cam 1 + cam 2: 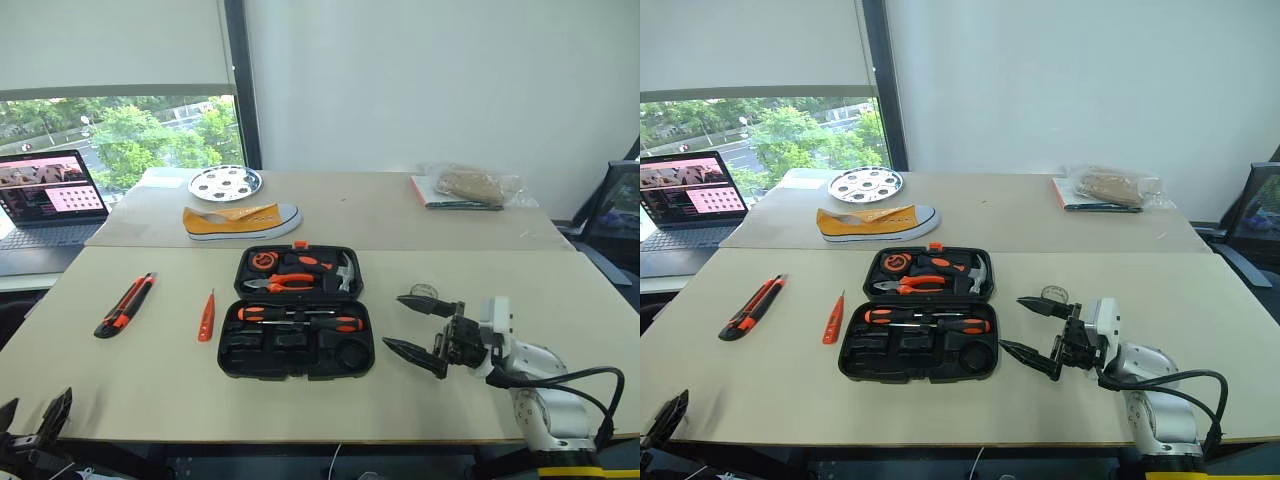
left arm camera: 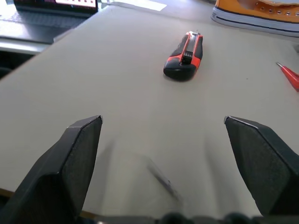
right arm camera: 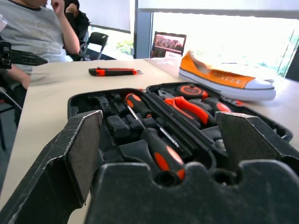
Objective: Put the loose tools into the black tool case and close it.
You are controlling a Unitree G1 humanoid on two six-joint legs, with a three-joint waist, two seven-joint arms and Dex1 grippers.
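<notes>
Both end effectors spread, empty: left end effector [image 2: 163, 140], right end effector [image 1: 420, 325] beside open black moulded plastic tool case [image 1: 297, 352]; risk: orange-black utility knife [image 1: 126, 304], small orange tester screwdriver [image 1: 207, 316] left on tabletop [image 1: 480, 390], lid shut early

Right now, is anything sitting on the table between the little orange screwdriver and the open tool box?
No. The small orange tester screwdriver lies on bare table just left of the open black tool case, with nothing visible between them. The utility knife lies farther left, on the other side.
</notes>
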